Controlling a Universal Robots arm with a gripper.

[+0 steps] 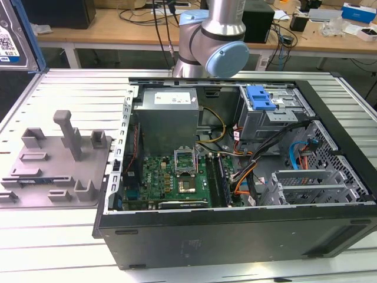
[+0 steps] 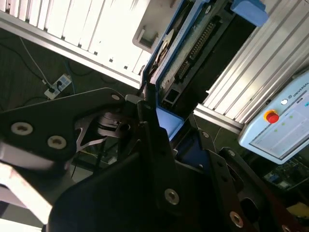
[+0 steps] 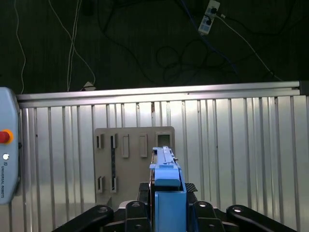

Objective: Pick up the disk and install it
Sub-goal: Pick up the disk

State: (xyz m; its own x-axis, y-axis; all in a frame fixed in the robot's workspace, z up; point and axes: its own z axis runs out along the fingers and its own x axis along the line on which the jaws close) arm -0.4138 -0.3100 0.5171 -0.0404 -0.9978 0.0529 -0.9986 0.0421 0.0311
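The disk, silver with a white-and-blue label and a blue carrier frame, hangs high at the exterior view's upper left, above the table's left end. In both wrist views it stands edge-on between my fingers: the blue frame and the connector edge stick out ahead of my gripper, which is shut on it. The grey holder plate lies on the table below the disk. The open computer case sits at the exterior view's right, with a drive cage carrying a blue latch.
The grey holder plate with upright pegs rests left of the case. The arm's grey-and-blue joint stands behind the case. A teach pendant with a red button hangs off the ribbed table's edge. Cables and a power strip lie on the dark floor.
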